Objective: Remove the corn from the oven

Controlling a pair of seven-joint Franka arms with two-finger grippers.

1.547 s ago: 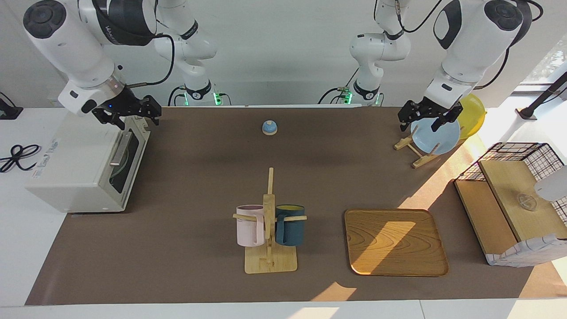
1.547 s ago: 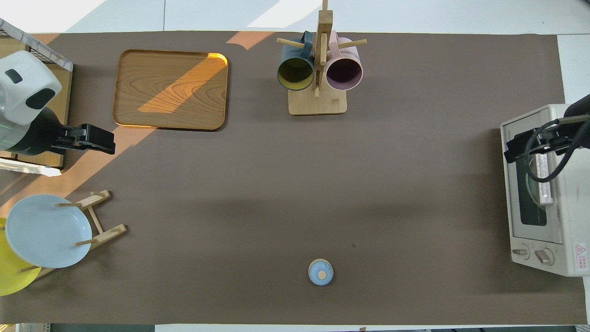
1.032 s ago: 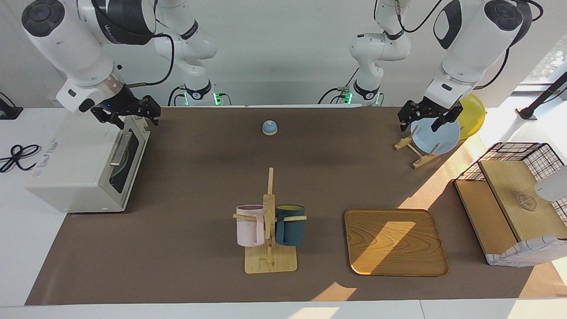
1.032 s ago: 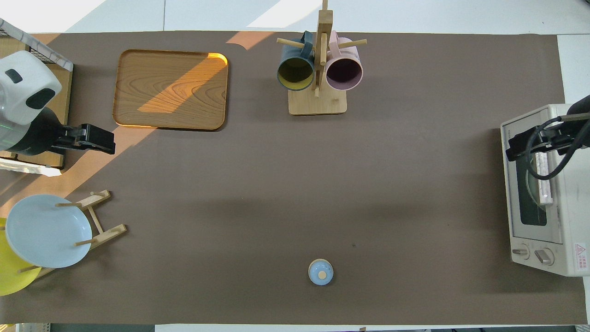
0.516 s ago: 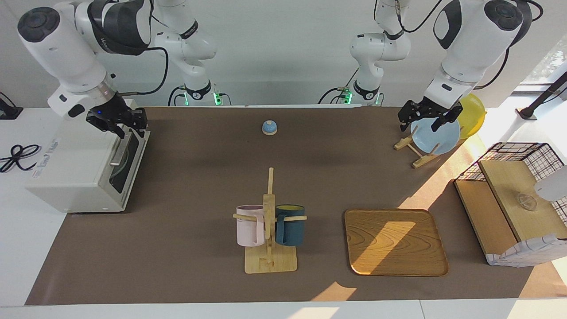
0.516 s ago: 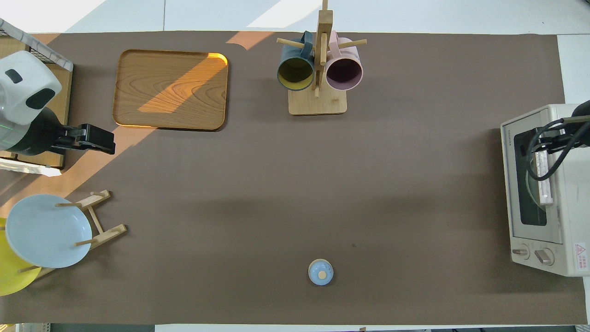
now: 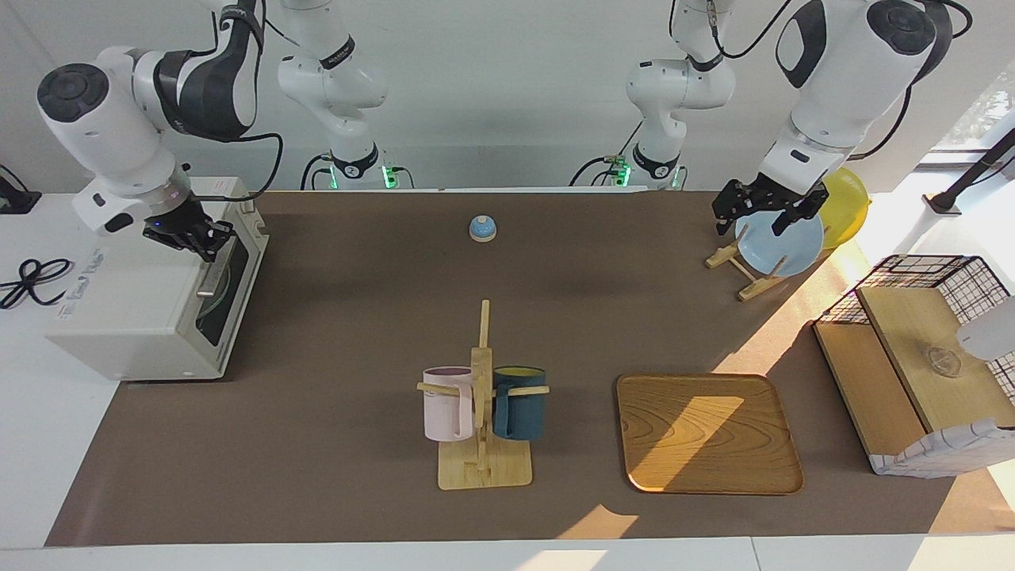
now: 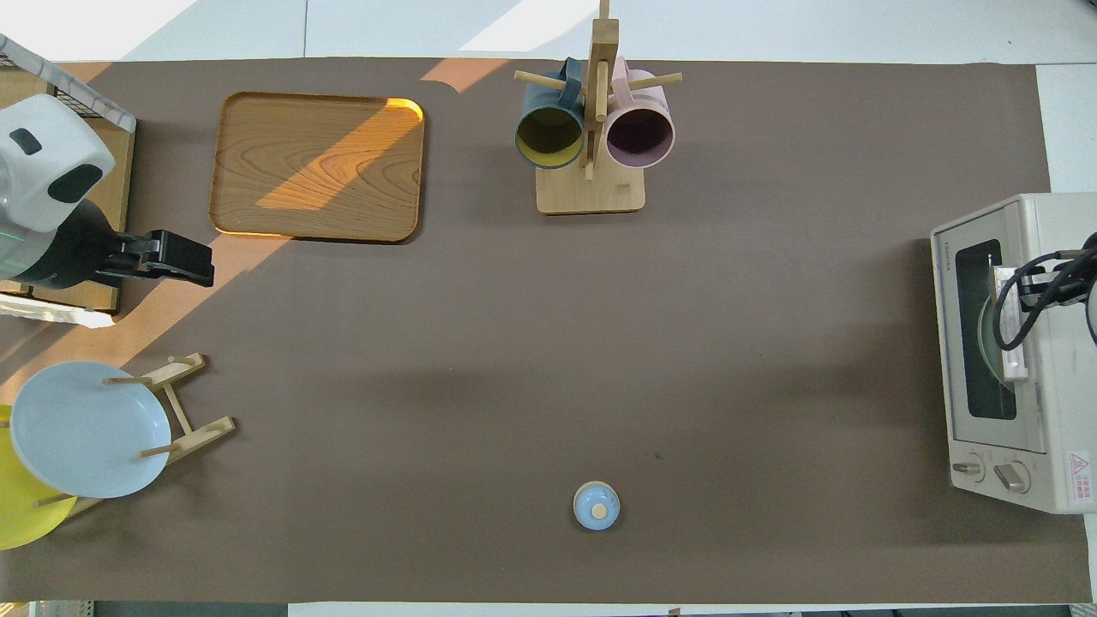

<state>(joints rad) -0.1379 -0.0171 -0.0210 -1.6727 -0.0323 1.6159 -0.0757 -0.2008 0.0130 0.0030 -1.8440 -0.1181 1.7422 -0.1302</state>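
Observation:
The white oven [image 7: 135, 309] stands at the right arm's end of the table with its dark glass door closed; it also shows in the overhead view [image 8: 1058, 360]. The corn is hidden; no yellow cob shows in either view. My right gripper [image 7: 208, 242] is at the top edge of the oven door, by the end of the silver handle [image 7: 212, 270] that lies farther from the robots, as the overhead view [image 8: 1020, 287] shows too. My left gripper [image 7: 757, 216] is open and empty, and waits in the air over the mat by the plate rack [image 8: 201, 264].
A mug rack [image 7: 482, 412] with a pink and a dark blue mug stands mid-table. A wooden tray [image 7: 706, 432] lies beside it. A plate rack holds a light blue plate [image 7: 779, 242] and a yellow plate [image 7: 844, 206]. There is a small blue bell [image 7: 482, 228] and a wire-and-wood basket [image 7: 920, 373].
My right gripper has swung from in front of the oven's top corner back over the door's top edge, down to the handle, with the wrist turned. The left arm has not moved.

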